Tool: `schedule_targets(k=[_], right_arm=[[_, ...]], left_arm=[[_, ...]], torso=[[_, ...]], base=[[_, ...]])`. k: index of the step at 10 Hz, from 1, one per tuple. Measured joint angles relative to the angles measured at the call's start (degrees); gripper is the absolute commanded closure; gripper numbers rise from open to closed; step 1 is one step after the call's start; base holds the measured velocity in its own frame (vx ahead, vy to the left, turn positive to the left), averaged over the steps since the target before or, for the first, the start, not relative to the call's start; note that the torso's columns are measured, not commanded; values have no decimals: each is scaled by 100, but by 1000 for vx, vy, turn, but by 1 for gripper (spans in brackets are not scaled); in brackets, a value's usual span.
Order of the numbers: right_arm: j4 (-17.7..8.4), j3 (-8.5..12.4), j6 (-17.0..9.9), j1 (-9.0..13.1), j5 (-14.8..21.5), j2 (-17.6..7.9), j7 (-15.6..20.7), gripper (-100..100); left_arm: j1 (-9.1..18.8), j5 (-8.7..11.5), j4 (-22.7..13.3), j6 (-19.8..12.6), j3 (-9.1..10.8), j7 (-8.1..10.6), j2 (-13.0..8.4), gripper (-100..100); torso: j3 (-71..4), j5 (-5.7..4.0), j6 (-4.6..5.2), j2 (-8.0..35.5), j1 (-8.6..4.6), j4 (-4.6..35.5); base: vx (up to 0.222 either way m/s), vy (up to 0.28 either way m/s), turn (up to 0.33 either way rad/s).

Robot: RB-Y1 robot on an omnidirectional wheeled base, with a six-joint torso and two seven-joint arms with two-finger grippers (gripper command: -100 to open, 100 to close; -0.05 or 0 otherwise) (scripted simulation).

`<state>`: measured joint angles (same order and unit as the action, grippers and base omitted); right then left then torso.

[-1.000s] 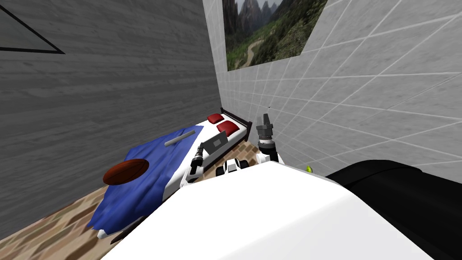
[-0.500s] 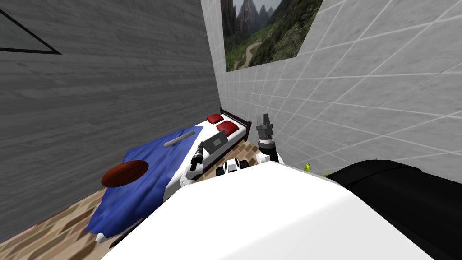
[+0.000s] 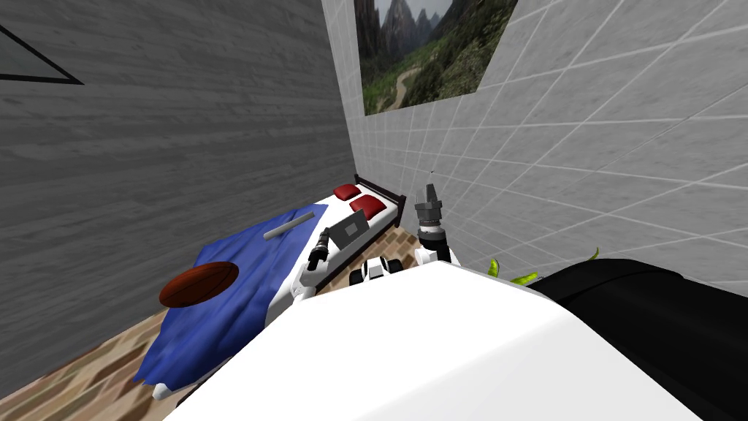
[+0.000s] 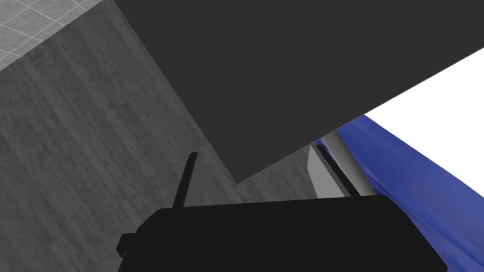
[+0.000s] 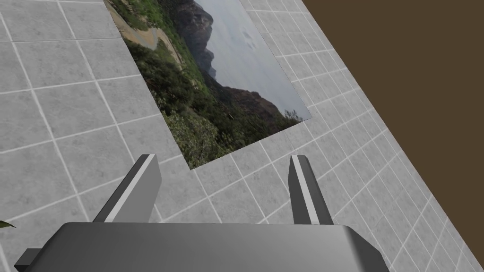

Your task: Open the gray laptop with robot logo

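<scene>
Looking down through the head view and finding the left pincer [image 3: 325, 235] stretched out over the near side of a bed [image 3: 332, 210], right up against the grey laptop [image 3: 350, 228]. Seeing that laptop just past the pincer's tips, on the bed's white part, with its lid raised and a lighter square on the face turned this way. Noting a grey bar [image 3: 288, 225] off to the pincer's left on the blue blanket [image 3: 248, 270], a brown ball [image 3: 199, 285] farther left and back behind the pincer, and two red pillows [image 3: 367, 207] beyond it. Switching to the left wrist view and meeting the laptop's dark flat lid [image 4: 283, 71] looming close over the pincer, one corner dipping toward the gap between the two fingers [image 4: 186, 182]. Reading the pincer as spread open, roughly a third of the frame between the blades, clamping nothing; not being able to tell whether either blade is touching the lid. Catching blue blanket and white bed just outside the lighter finger, and a grey planked wall [image 4: 71, 165] beyond the darker one. Moving to the right wrist view and finding the right pincer [image 5: 223, 156], raised well off to the right of the left one, fingers wide apart and gripping nothing.
</scene>
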<state>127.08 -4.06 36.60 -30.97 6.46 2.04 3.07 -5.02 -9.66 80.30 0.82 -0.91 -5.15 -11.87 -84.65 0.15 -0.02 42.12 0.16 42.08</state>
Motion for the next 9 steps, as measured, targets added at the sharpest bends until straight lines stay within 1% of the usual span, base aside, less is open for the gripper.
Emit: schedule_targets(k=[1, 3, 4, 5, 7, 9], right_arm=[[0, 0, 0, 0, 0, 0, 0, 0], [0, 0, 0, 0, 0, 0, 0, 0], [0, 0, 0, 0, 0, 0, 0, 0], [0, 0, 0, 0, 0, 0, 0, 0], [0, 0, 0, 0, 0, 0, 0, 0], [0, 0, 0, 0, 0, 0, 0, 0]], left_arm=[[35, 3, 23, -141, -8, 21, -2, 100], [147, 36, 56, -435, -51, 153, -77, 100], [190, 46, 66, -569, -61, 178, -90, 100], [261, 58, 72, -718, -82, 247, -123, 100], [315, 93, 169, -1036, -127, 333, -177, 100], [436, 116, 175, -1339, -160, 463, -234, 100]], torso=[[-3, 1, -6, -4, -3, -7], [0, -1, -1, 3, -3, 0], [0, -1, -8, 2, -5, -5], [1, -2, 4, 5, -4, 3], [2, -4, -9, 5, -6, -1], [2, -1, -2, 5, -2, 0]], base=[[-21, 27, -57], [-13, 25, -34], [-21, 28, -65], [-24, 34, -46], [-15, 22, -30], [-12, 27, -37]])
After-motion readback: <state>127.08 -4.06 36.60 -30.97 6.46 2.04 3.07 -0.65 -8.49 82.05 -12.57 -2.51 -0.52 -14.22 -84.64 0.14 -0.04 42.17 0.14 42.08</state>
